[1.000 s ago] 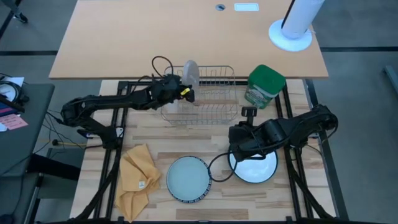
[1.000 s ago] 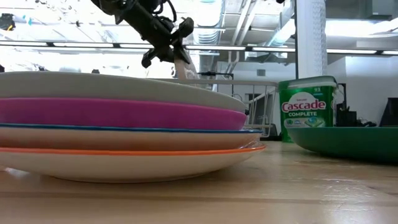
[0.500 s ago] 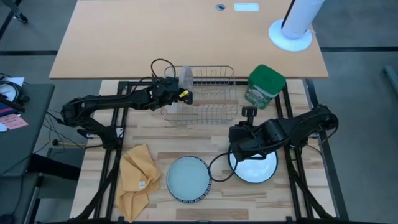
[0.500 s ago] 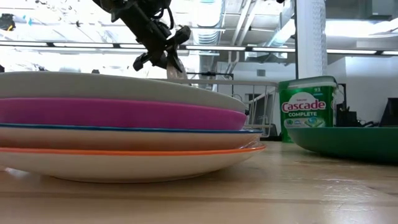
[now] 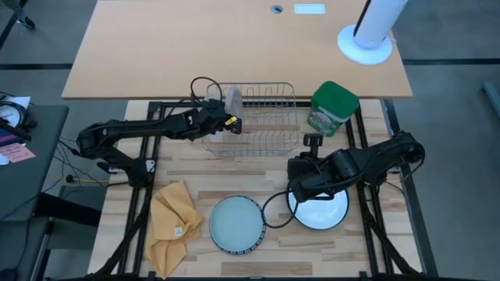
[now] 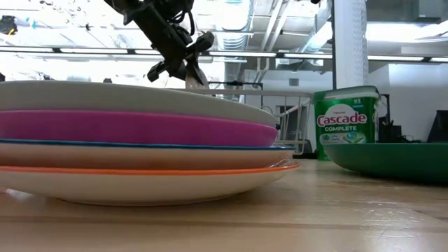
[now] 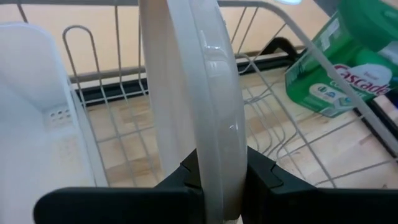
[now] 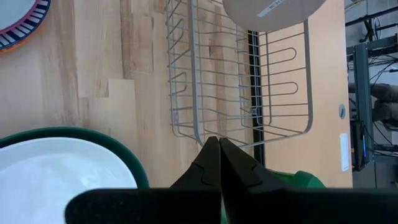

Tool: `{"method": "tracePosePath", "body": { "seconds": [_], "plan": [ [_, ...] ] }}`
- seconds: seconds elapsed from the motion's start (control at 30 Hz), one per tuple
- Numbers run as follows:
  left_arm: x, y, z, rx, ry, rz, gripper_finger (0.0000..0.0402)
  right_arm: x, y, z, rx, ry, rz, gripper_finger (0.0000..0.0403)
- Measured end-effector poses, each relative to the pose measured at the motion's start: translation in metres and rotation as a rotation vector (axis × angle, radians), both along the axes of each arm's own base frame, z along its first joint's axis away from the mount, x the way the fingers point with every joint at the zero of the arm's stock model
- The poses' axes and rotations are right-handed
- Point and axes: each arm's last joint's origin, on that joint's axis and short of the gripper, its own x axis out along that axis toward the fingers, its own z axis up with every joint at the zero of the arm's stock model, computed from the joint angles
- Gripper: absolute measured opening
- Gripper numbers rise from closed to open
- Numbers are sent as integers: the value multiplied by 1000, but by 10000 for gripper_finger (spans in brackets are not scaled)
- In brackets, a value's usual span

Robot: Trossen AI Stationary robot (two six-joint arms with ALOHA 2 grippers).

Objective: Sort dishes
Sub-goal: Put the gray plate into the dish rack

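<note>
Left gripper [image 5: 231,119]: fingers [image 7: 261,177] clamped on the rim of a small grey plate [image 7: 193,93]; the plate stands on edge, rising upright from between the two fingers, inside the wire dish rack [image 5: 262,117] at its left end; a frosted white container [image 7: 37,112] sits just beside the plate, on one side of the fingers; the green canister [image 5: 332,108] stands well beyond the fingers, past the rack's far end.

Right gripper [image 8: 219,163]: fingers pressed together, holding nothing; it hovers over the table beside the large white plate with the dark green rim [image 5: 319,209]; the rack lies ahead of the fingertips.

Stack of plates [image 5: 237,224]: on the table [image 5: 195,168], well apart from both sets of fingers; grey on top, magenta-pink below it, patterned ones underneath; a yellow cloth [image 5: 172,222] lies beside the stack.
</note>
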Motion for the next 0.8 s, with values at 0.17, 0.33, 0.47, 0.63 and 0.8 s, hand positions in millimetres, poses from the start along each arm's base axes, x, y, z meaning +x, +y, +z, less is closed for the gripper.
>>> {"method": "tracePosePath", "body": {
  "seconds": [0.17,0.33,0.47,0.63,0.8],
  "plan": [
    [0,-3,-6,-6,9,-4,43,0,0,0,0,0,0,0],
    [-1,-6,-11,0,27,4,43,0,0,0,0,-1,-1,0],
    [0,-8,-10,1,19,2,43,0,0,0,0,-1,-1,0],
    [2,-12,-10,-11,4,1,43,0,0,0,1,-1,-1,0],
    [2,-14,-10,-15,-3,5,43,0,0,0,2,-4,-1,0]
  ]
}}
